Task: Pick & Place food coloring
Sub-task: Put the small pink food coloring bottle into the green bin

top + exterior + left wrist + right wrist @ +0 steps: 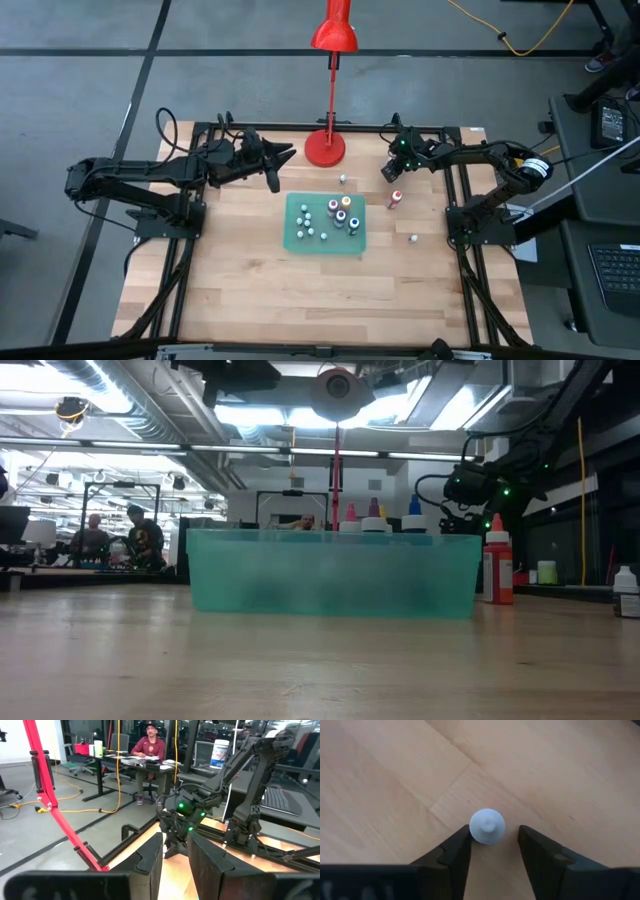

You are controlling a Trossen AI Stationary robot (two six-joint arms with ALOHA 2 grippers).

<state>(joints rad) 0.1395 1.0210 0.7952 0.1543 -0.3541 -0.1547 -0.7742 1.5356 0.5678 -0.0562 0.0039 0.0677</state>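
Right claw (494, 847) around white-capped bottle (487, 825)

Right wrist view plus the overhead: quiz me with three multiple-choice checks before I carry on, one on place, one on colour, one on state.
1. Where is the tray?
A. Under the left arm's base
B. Mid-table, between the two arms
C. Hanging over the table's edge

2. What colour is the cap between the fingers of the right end effector?
A. White
B. Red
C. Blue

3. What is the left end effector doing?
A. Gripping a bottle
B. Reaching into the tray
C. Empty, near the lamp

Answers:
1. B, as the high view shows it centred on the wood in front of the lamp.
2. A, as the right wrist view shows a white round cap from above.
3. C, as nothing sits between its fingers.
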